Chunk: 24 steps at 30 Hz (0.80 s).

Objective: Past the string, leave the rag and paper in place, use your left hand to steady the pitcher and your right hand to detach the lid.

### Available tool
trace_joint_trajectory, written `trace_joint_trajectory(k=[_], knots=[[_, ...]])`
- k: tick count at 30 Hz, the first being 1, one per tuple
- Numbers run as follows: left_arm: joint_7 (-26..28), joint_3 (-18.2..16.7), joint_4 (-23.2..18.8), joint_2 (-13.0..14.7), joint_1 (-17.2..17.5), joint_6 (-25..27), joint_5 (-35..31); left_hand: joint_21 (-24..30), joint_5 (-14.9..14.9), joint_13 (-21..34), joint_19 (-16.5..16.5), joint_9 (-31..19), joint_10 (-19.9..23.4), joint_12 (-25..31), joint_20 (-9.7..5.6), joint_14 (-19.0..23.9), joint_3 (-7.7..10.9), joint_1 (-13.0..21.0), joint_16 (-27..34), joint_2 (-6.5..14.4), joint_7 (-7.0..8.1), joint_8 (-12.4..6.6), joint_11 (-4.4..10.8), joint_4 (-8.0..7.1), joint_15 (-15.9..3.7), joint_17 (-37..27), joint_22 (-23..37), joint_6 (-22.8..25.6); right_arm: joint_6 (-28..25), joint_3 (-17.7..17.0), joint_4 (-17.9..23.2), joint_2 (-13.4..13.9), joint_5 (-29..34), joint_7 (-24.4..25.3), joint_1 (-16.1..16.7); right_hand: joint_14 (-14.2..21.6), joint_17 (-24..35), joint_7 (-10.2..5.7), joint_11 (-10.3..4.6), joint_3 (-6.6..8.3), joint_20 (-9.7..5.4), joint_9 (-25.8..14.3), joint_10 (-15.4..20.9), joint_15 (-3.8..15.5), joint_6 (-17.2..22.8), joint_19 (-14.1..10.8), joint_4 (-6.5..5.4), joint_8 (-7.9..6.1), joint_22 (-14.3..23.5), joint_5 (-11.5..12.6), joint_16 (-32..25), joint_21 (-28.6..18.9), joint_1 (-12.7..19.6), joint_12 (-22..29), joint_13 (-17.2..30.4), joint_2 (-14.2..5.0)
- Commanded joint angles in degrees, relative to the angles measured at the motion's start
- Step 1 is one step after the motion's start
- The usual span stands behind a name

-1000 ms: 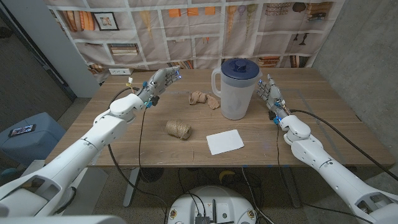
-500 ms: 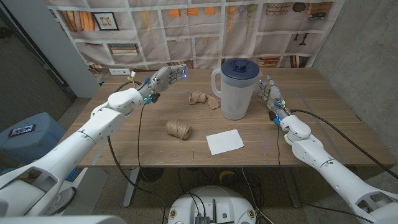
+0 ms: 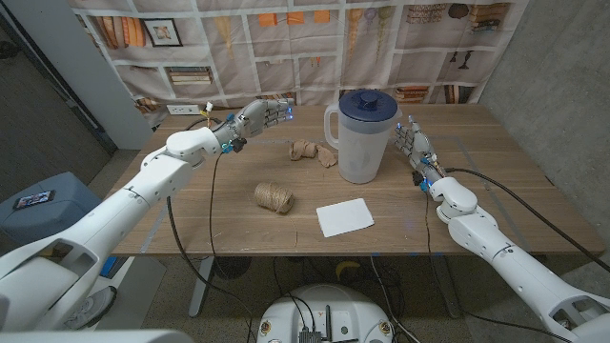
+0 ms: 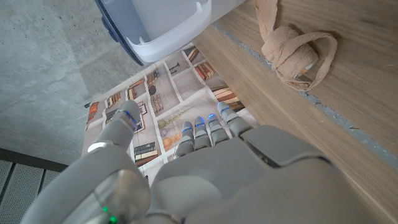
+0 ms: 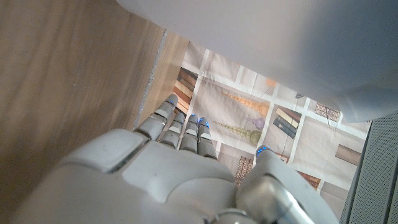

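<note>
- Pitcher [image 3: 363,143] task, overall status: judged not yet begun in contact terms; the lid [image 3: 369,104] is seated on top, neither hand touches the vessel, and both the steadying grasp and the lid removal remain.
- Lower centre of the head view: the paper [image 3: 345,216] lies flat nearest the camera, with the string [image 3: 274,197] ball to its left; both sit apart from the hands.
- Right of centre: the right hand [image 3: 415,146] stands just beside the pitcher wall, fingers extended and spread, holding nothing.
- Centre: the rag [image 3: 313,151] lies bunched just left of the pitcher, untouched.
- Upper centre: the pitcher stands upright on the table [image 3: 477,181], long axis vertical, handle toward picture left, dark blue lid facing up.
- Upper left: the left hand [image 3: 255,119] hovers well apart from the pitcher, beyond the string, fingers spread and reaching toward the handle side, empty.
</note>
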<state>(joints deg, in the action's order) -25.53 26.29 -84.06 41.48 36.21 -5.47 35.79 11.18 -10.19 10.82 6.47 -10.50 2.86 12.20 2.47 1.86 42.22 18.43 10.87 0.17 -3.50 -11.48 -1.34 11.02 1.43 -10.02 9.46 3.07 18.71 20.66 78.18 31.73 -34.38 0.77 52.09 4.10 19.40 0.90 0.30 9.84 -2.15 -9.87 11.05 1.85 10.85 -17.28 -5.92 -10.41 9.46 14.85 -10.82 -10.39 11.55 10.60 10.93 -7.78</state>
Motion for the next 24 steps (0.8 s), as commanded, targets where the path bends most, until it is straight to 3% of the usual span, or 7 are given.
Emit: trace_joint_trajectory(k=[1,14,24], knots=[[-7.6,2.4,4.5,-0.5,-4.7,-0.4,-0.9,-0.4,-0.3,0.4,-0.4,-0.2,0.0,0.0,-0.25,-0.1,0.29,1.3,-0.1,-0.4,-0.18,-0.31,0.38,0.16,-0.26,-0.2,0.2,-0.3,-1.1,-0.2,2.0,0.9,0.4,1.2,1.1,-0.1,-0.1,-0.47,-0.09,0.43,-0.01,-0.2,-0.4,0.12,0.1,0.1,0.16,-0.43,0.2,0.4,-0.4,-0.3,0.4,0.3,0.0,0.09],[-15.0,5.2,10.9,-2.6,-10.2,-1.5,-2.8,-0.9,-0.4,0.6,-2.2,-0.3,-2.4,-0.7,1.20,-2.9,1.00,5.2,-0.7,-1.8,0.48,-0.12,0.31,0.06,0.14,-0.3,0.2,-2.2,-1.2,-0.5,2.5,1.1,0.5,1.9,1.5,0.0,-0.5,-0.42,-0.18,0.91,0.12,-0.2,-0.3,0.09,-0.1,0.1,0.41,-0.32,0.2,0.4,-0.4,-0.3,0.7,0.3,-0.1,-0.28],[-20.6,7.5,18.4,-5.4,-15.2,-3.4,-4.8,-1.1,-0.4,0.6,-3.4,-0.3,-3.0,-0.7,1.55,-3.8,1.55,7.4,-0.7,-2.2,1.25,-0.20,1.39,0.04,-0.46,-0.3,0.2,-2.7,-1.1,-0.3,2.0,0.8,0.9,2.1,0.9,0.1,-0.7,-0.46,-0.20,1.10,0.26,-0.2,-0.3,-0.11,0.0,0.1,0.49,-0.31,0.2,0.3,-0.5,-0.3,0.8,0.4,-0.1,-0.26]])
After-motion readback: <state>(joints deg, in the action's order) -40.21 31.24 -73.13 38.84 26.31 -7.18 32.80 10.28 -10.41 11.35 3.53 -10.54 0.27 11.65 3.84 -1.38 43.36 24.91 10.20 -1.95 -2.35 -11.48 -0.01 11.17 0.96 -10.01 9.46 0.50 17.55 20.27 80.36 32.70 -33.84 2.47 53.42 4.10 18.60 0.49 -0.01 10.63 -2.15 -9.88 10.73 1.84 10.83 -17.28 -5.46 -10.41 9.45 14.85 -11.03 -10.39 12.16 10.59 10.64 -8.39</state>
